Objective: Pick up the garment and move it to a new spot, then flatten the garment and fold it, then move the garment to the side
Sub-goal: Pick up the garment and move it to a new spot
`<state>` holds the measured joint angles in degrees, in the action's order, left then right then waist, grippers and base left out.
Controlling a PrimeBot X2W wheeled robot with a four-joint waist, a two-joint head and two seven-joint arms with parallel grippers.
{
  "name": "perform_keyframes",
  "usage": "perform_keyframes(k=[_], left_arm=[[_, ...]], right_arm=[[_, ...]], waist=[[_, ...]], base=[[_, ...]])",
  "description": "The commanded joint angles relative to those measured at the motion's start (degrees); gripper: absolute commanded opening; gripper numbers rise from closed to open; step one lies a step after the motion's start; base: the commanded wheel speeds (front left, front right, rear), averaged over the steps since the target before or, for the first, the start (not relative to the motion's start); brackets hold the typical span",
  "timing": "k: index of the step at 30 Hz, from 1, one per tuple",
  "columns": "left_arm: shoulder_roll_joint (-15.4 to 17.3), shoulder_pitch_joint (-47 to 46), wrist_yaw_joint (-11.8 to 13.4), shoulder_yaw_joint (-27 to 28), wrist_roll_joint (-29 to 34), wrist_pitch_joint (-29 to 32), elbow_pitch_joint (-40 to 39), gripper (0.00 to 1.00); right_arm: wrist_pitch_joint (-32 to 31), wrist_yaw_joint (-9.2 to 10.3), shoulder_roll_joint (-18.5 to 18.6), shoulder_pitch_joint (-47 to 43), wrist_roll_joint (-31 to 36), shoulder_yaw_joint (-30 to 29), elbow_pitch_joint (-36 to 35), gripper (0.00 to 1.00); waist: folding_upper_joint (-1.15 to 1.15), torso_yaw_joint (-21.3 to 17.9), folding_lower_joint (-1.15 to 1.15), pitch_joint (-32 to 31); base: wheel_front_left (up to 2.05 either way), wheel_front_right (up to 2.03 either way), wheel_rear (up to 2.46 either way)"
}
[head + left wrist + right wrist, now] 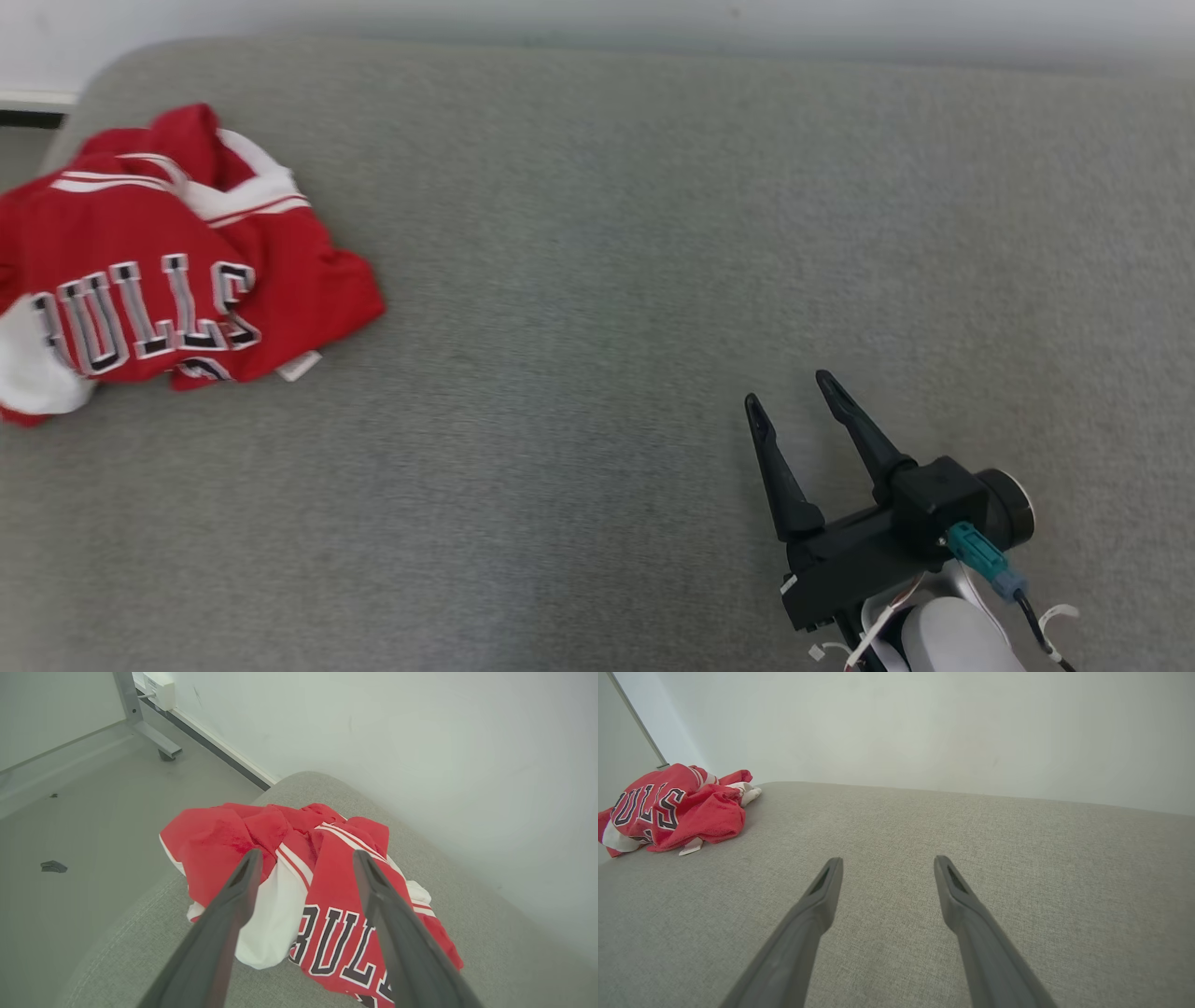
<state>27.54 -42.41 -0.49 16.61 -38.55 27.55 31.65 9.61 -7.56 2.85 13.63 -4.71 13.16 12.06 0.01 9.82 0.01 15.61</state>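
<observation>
Right gripper is seen at the lower right of the head view, its fingers spread wide over bare grey fabric and holding nothing; the garment is well apart from it. Left gripper is likewise found fully open and empty, with its fingers pointed at the garment; contact with the cloth cannot be confirmed from the wrist view. The garment, a red and white jersey with black lettering, is found crumpled in a heap at the far left corner of the table, near the wall. In the left wrist view one red fold appears to reach the rounded edge, with the floor below it. The first step, the pick-up, is judged not yet done. Three risks are noted. If only the top layer is pinched, the heap may be dragged rather than lifted, and the overhanging fold could be pulled off the edge. If the fingers are closed too deep, the table's cover could be caught with the cloth. If a bunched fold is taken, later flattening would be made harder.
</observation>
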Motion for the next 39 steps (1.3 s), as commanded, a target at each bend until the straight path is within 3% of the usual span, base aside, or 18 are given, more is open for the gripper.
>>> perform_keyframes(k=[1, 4, 10, 17, 18, 19, 20, 29, 39], left_arm=[[0.2, -0.6, 1.4, 0.1, -0.2, 1.7, -1.2, 1.0], [2.3, -0.2, 2.8, 0.3, 0.5, 4.0, -2.6, 1.0], [2.9, 2.4, 5.5, -0.6, 2.2, 6.6, -4.6, 1.0], [4.6, 6.6, 6.6, -3.1, 5.6, 7.6, -5.6, 1.0], [5.0, 7.1, 6.4, -3.4, 6.0, 7.5, -5.7, 0.42], [5.3, 7.3, 6.5, -3.5, 6.3, 7.2, -5.8, 0.11], [5.5, 7.7, 6.6, -3.7, 6.5, 7.3, -5.7, 0.0], [5.9, 7.5, 5.0, -3.2, 5.1, 5.5, -4.8, 0.0], [8.5, -2.0, -3.2, -4.9, 3.7, -0.1, -0.4, 0.0]], right_arm=[[0.5, 0.14, 0.1, 1.0, -0.3, 0.0, 0.1, 1.0], [0.7, 0.13, 0.0, 1.7, -0.1, 0.0, 0.2, 1.0], [1.1, 0.13, 0.0, 1.5, -0.3, -0.2, 0.5, 1.0], [1.0, 0.13, 0.1, 1.1, -0.9, 0.1, 1.4, 1.0], [1.0, 0.14, 0.0, 1.1, -0.9, 0.2, 1.4, 1.0], [0.9, 0.14, 0.0, 1.2, -0.8, 0.2, 1.4, 1.0], [0.9, 0.14, 0.1, 1.2, -0.8, 0.2, 1.4, 1.0], [0.7, 0.14, 0.1, 0.6, -0.4, -0.9, 1.9, 1.0], [1.8, 0.14, 0.1, -0.2, -2.7, -0.6, 4.4, 1.0]], waist=[[-0.01, -7.9, -0.01, 7.9], [-0.01, -8.7, -0.01, 8.9], [-0.01, -9.4, -0.01, 9.3], [-0.01, -9.8, -0.01, 8.1], [-0.01, -9.9, -0.01, 8.0], [-0.01, -9.9, -0.01, 7.8], [-0.01, -9.9, -0.01, 7.7], [-0.01, -8.8, -0.01, 6.2], [-0.01, -7.1, -0.01, -0.2]], base=[[0.0, 0.0, 0.0], [0.0, 0.0, 0.0], [0.0, 0.0, 0.0], [0.0, 0.0, 0.0], [0.0, 0.0, 0.0], [0.0, 0.0, 0.0], [0.0, 0.0, 0.0], [0.0, 0.0, 0.0], [0.0, 0.0, 0.0]])
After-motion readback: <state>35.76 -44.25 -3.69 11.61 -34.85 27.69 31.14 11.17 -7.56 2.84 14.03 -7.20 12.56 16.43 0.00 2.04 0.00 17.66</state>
